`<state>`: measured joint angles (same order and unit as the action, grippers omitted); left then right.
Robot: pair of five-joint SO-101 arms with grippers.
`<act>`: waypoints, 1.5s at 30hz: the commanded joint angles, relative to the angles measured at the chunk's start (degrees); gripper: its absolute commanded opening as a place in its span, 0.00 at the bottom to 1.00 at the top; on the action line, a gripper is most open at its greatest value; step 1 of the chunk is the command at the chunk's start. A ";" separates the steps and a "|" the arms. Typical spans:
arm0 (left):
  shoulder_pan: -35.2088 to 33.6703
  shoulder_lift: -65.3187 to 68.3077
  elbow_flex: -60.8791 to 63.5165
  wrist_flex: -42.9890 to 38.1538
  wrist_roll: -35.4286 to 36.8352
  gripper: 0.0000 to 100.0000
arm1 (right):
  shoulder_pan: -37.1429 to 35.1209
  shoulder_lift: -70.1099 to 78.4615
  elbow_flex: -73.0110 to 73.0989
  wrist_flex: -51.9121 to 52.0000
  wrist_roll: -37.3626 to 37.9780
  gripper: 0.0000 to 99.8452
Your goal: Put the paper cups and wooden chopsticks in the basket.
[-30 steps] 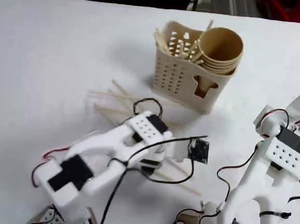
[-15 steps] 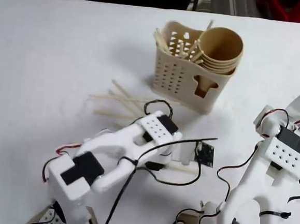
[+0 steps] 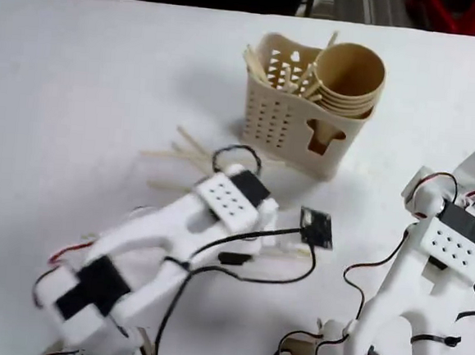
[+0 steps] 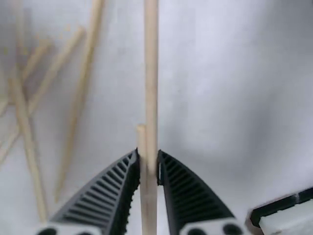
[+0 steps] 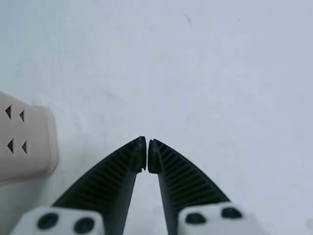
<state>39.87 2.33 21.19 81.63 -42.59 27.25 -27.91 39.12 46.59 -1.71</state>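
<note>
My left gripper (image 4: 148, 165) is shut on a wooden chopstick (image 4: 150, 73) that runs straight out from its jaws; a second, shorter stick end lies against it between the fingers. Several loose chopsticks (image 4: 29, 122) lie on the white table beside it, and they fan out left of the basket (image 3: 182, 153) in the high view. The beige perforated basket (image 3: 283, 123) holds stacked paper cups (image 3: 348, 75) and several chopsticks. The left arm (image 3: 219, 201) is bent low in front of the basket. My right gripper (image 5: 146, 155) is shut on nothing, above bare table, with a basket corner (image 5: 24, 142) to its side.
The right arm (image 3: 446, 243) stands at the table's right edge, away from the basket. Black and red cables loop around both arms near the front edge. The back left of the white table (image 3: 90, 67) is bare.
The left arm swung right, then back left, its lower link ending further left. The chopstick beside its wrist now lies closer to the basket than a second ago. The right arm kept still.
</note>
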 commanded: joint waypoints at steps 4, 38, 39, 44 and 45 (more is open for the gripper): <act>-7.96 -14.99 -0.70 4.13 1.05 0.02 | 0.75 -2.33 -2.55 -0.31 -0.35 0.02; -11.38 -3.21 -78.15 -14.95 30.77 0.02 | 0.31 -2.33 -2.55 -0.57 -0.35 0.02; -11.38 -1.71 -80.00 -17.05 31.65 0.02 | 0.31 -2.33 -2.55 -0.57 -0.35 0.02; -11.38 5.23 -86.07 -26.37 34.55 0.02 | 0.31 -2.33 -2.55 -0.57 -0.26 0.02; -11.38 6.55 -86.59 -28.13 35.08 0.02 | 0.31 -2.33 -2.55 -0.57 -0.18 0.02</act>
<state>27.65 5.23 -60.57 61.23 -10.15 27.25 -27.91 39.12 46.59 -1.71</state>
